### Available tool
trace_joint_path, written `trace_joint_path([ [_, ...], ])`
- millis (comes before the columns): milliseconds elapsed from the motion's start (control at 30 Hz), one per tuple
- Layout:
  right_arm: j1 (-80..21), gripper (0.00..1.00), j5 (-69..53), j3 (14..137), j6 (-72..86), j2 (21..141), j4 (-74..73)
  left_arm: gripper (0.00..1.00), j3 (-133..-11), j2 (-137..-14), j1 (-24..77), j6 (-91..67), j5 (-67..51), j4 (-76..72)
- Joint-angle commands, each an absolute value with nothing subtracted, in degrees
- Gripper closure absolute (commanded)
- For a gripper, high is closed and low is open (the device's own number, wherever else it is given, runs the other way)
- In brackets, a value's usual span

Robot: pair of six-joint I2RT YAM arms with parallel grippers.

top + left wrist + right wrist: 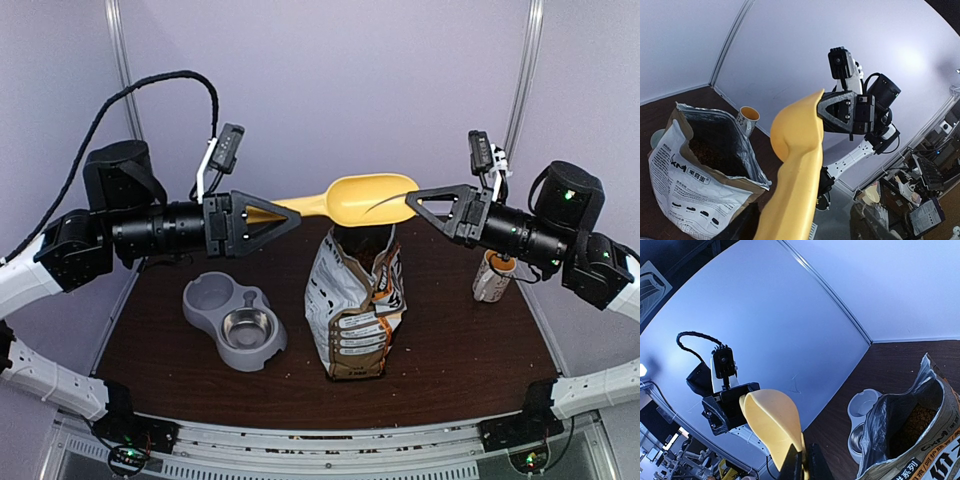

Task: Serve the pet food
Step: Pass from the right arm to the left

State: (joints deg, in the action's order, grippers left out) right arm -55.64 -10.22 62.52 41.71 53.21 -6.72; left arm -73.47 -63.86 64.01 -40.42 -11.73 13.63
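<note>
A yellow scoop (370, 198) hangs level above the open silver-white bag (355, 300), stretched between both arms. My right gripper (415, 203) is shut on the rim of the scoop's bowl (772, 425), its fingers (812, 465) pinching the thin edge. My left gripper (270, 215) has the scoop's handle (795, 170) running between its jaws; whether they press on it does not show. The pet food (702, 150) is brown kibble deep in the bag, which also shows in the right wrist view (912, 422). I see no kibble in the scoop.
A grey double pet bowl (232, 318) with a steel insert sits left of the bag on the dark brown table (450, 350). A small printed cup (492, 277) stands at the right, under my right arm. Pale walls close in the back.
</note>
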Motion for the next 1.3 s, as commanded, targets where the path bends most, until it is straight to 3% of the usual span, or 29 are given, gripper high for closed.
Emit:
trace_joint_path([
  [0, -55.69, 1.00, -8.27, 62.71, 42.12, 53.36, -6.99, 0.34, -74.44, -64.12, 63.90, -39.66, -10.44, 12.37],
  [133, -55.68, 1.00, -8.13, 62.54, 42.39, 52.73, -7.07, 0.23, -73.73, -63.28, 63.90, -39.51, -7.92, 12.37],
  [233, -55.64, 1.00, -7.79, 62.58, 42.45, 52.35, -7.46, 0.08, -73.41, -62.97, 63.90, -39.30, -7.98, 11.38],
  [300, -55.62, 1.00, -7.53, 62.42, 42.53, 52.32, -7.59, 0.07, -73.31, -62.96, 63.90, -39.17, -8.70, 10.65],
  [633, -55.55, 1.00, -7.58, 61.68, 43.14, 52.29, -7.78, 0.42, -72.43, -62.72, 63.90, -39.33, -8.81, 9.24],
  [933, -55.19, 1.00, -9.51, 61.18, 45.95, 52.55, -6.71, 0.13, -71.48, -61.95, 63.90, -39.16, -7.51, 9.06],
  [1100, -54.67, 1.00, -10.06, 60.83, 47.26, 52.73, -5.88, 0.11, -71.13, -61.67, 63.90, -39.14, -8.00, 8.96],
  [1267, -54.37, 1.00, -9.89, 60.22, 47.89, 52.69, -5.95, 0.32, -70.88, -61.54, 63.90, -39.28, -8.76, 8.59],
])
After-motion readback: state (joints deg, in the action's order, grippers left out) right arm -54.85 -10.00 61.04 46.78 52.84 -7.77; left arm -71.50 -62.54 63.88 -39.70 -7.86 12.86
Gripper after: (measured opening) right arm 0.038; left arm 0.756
